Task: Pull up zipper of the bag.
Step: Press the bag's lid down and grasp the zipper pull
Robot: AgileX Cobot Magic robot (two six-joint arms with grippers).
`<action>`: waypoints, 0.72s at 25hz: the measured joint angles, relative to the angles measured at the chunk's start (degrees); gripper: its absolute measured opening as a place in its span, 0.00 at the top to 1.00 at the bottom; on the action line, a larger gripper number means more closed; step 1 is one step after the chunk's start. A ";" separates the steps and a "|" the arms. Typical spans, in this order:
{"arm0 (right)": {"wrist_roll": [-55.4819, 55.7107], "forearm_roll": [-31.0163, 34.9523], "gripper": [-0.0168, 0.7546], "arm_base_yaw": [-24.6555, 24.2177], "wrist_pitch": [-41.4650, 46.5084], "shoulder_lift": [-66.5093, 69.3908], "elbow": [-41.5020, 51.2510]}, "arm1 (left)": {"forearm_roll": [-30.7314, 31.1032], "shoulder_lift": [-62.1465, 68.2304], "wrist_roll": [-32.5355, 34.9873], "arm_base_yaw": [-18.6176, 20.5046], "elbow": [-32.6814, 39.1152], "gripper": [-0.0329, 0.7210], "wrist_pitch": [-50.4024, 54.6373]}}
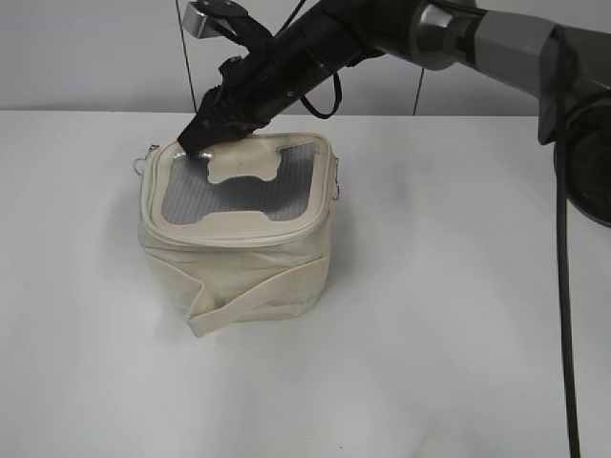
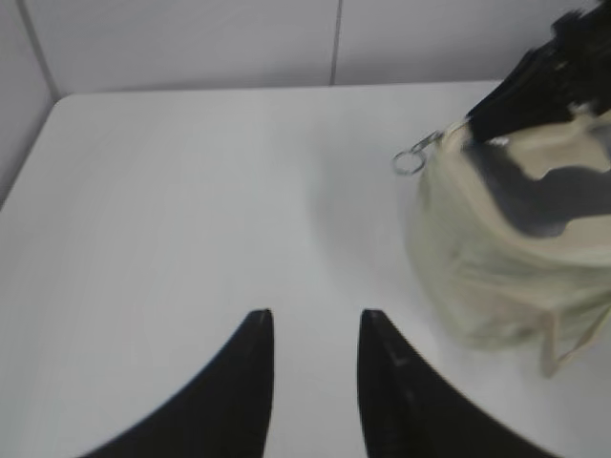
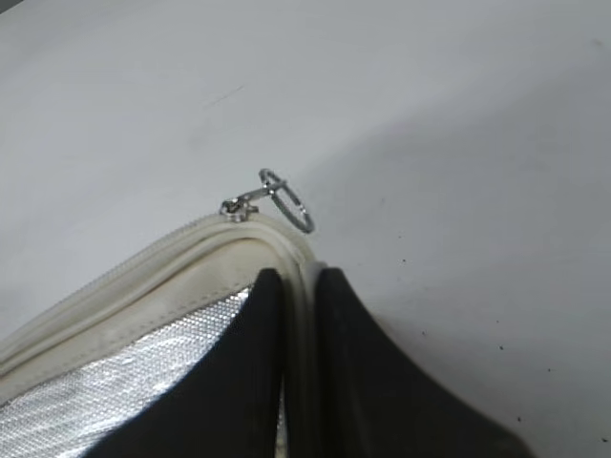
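Resting on the plain white table, the small boxy cream-white fabric bag sits upright directly beneath the right gripper, its grey mesh top panel facing up so the rim is easy to reach from above. One bag is in view, with one wide cream strap crossing its lower side.

The black right gripper comes down from beyond the bag onto the far corner of the top. Its two fingers stand almost together, pinching the raised cream rim seam between them; this grip probably steadies the corner or follows the zip line. The thin cream zipper runs along the rim just ahead of those fingertips.

The black left gripper hangs over bare table, the bag well off to its right. Its two fingers are apart and hold nothing, moving quickly.

Two round silver ring pulls can be counted in the exterior view: one just beside the right gripper's tip, ungrasped, and a second at the opposite edge.
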 joint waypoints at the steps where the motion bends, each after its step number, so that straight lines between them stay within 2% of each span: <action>1: 0.00 0.00 0.88 0.00 0.04 0.00 0.00 | -2.46 3.47 2.19 -0.18 -0.30 0.64 -3.31; 4: 0.10 0.00 0.88 0.00 0.04 0.00 0.00 | -15.41 16.01 12.55 -0.83 -1.28 0.64 -13.23; 7: 0.10 0.00 0.88 0.00 0.04 0.00 0.00 | -30.33 31.56 30.90 -0.90 -5.07 0.64 -17.52; 9: 0.23 0.00 0.88 0.00 0.04 0.00 -0.04 | -40.06 41.94 42.84 0.09 -9.39 0.64 -15.84; 12: 0.27 0.00 0.88 0.00 0.04 0.00 -0.04 | -54.08 55.42 59.94 3.47 -17.33 0.64 -7.78; 14: 0.40 0.00 0.88 0.00 0.04 0.00 -0.04 | -57.62 63.64 68.30 5.76 -22.37 0.62 -2.69; 18: 1.18 0.00 0.88 -0.07 0.06 0.00 -0.04 | -55.83 77.73 80.85 7.56 -27.16 0.48 -1.41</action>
